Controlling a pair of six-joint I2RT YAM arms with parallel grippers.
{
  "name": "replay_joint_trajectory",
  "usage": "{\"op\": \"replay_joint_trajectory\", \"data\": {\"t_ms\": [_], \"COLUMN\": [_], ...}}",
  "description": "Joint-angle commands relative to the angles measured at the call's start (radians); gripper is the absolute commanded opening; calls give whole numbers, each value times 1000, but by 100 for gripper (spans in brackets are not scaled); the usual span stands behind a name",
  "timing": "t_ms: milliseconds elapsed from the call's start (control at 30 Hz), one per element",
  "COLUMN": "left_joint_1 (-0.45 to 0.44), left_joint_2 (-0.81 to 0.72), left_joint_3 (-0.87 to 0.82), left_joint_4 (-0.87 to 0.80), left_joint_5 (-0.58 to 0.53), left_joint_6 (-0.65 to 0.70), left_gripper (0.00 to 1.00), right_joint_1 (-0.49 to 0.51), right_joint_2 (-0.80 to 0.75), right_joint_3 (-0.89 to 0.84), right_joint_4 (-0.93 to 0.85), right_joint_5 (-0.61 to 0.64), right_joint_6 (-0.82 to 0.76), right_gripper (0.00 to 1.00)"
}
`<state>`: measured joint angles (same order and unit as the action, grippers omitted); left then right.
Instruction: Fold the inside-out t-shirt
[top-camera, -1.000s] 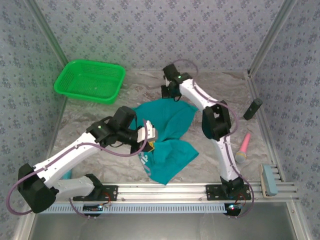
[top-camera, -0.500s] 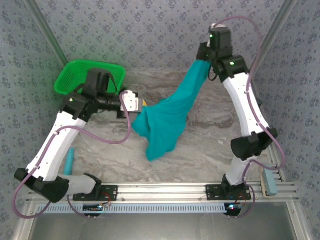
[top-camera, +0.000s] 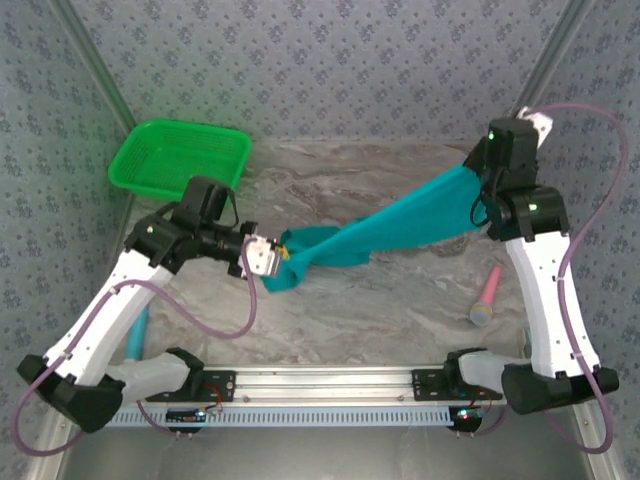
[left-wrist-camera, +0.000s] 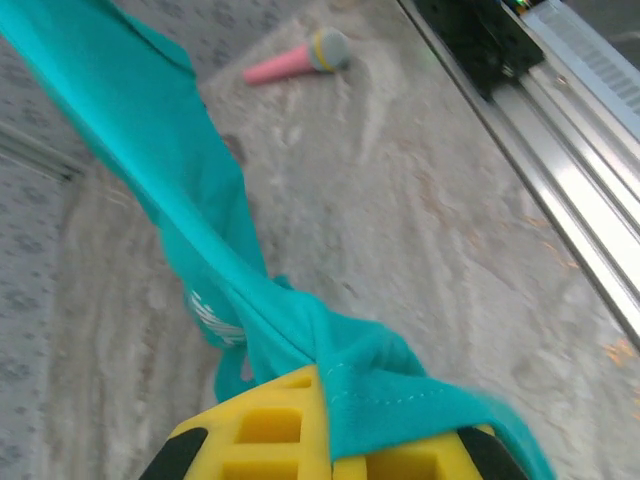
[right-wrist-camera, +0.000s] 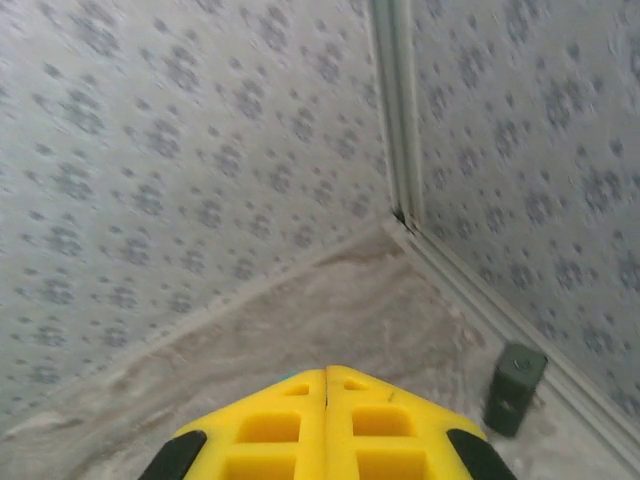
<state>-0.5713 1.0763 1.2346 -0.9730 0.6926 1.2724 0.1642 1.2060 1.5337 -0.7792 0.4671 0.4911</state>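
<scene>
The inside-out t-shirt (top-camera: 400, 228) is a teal cloth pulled into a long band in the air between my two grippers. My left gripper (top-camera: 273, 256) is shut on its bunched lower-left end, which sags toward the table. In the left wrist view the yellow fingers (left-wrist-camera: 270, 425) pinch a stitched hem, and the t-shirt (left-wrist-camera: 190, 190) runs away up-left with white lettering (left-wrist-camera: 207, 316) on a hanging fold. My right gripper (top-camera: 479, 184) is raised at the far right and shut on the other end. In the right wrist view its jaws (right-wrist-camera: 326, 374) are pressed together, with a teal sliver at the tip.
A bright green mesh basket (top-camera: 180, 160) stands at the back left. A pink toy microphone (top-camera: 487, 297) lies at the right, also in the left wrist view (left-wrist-camera: 295, 60). A dark block (right-wrist-camera: 514, 388) sits by the right wall. A teal stick (top-camera: 135, 330) lies near the left edge.
The right gripper swung from the back middle out to the right, rising high. The left gripper rose higher. The t-shirt went from a hanging drape to a stretched band.
</scene>
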Motion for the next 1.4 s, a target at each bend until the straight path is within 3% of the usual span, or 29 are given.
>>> {"op": "replay_joint_trajectory", "data": {"t_ms": [0, 100, 200, 333, 433, 567, 667, 767, 967, 1167, 1367], "left_joint_1": [-9, -10, 4, 86, 160, 244, 274, 265, 236, 231, 235], "left_joint_2": [-58, -86, -60, 102, 226, 416, 507, 511, 339, 124, 124], "left_joint_3": [-86, -109, -41, 199, 343, 607, 779, 839, 699, 592, 732], "left_joint_4": [-37, -11, 31, -35, -5, -13, -45, -94, -123, -80, -106], "left_joint_5": [-88, -121, -170, -139, -106, -105, -80, -39, -2, 67, 263], "left_joint_6": [-30, -51, -26, 64, 87, 90, 100, 119, 125, 74, 35], "left_gripper": [0, 0, 0, 0, 0, 0, 0, 0, 0, 0, 0], "right_joint_1": [-2, -8, -11, -13, -20, -49, -52, -56, -40, 184, 306], "right_joint_2": [18, 22, 87, 276, 404, 461, 415, 334, 44, -259, -323], "right_joint_3": [-117, -171, -120, 111, 298, 411, 429, 394, 166, -25, 33], "right_joint_4": [-53, 24, 144, 227, 255, 360, 361, 314, 264, 200, 24], "right_joint_5": [-62, -107, -166, -246, -213, -232, -205, -197, -187, -10, 115], "right_joint_6": [86, 106, 82, 60, 34, 9, -4, -12, 27, 79, 168], "right_gripper": [0, 0, 0, 0, 0, 0, 0, 0, 0, 0, 0]}}
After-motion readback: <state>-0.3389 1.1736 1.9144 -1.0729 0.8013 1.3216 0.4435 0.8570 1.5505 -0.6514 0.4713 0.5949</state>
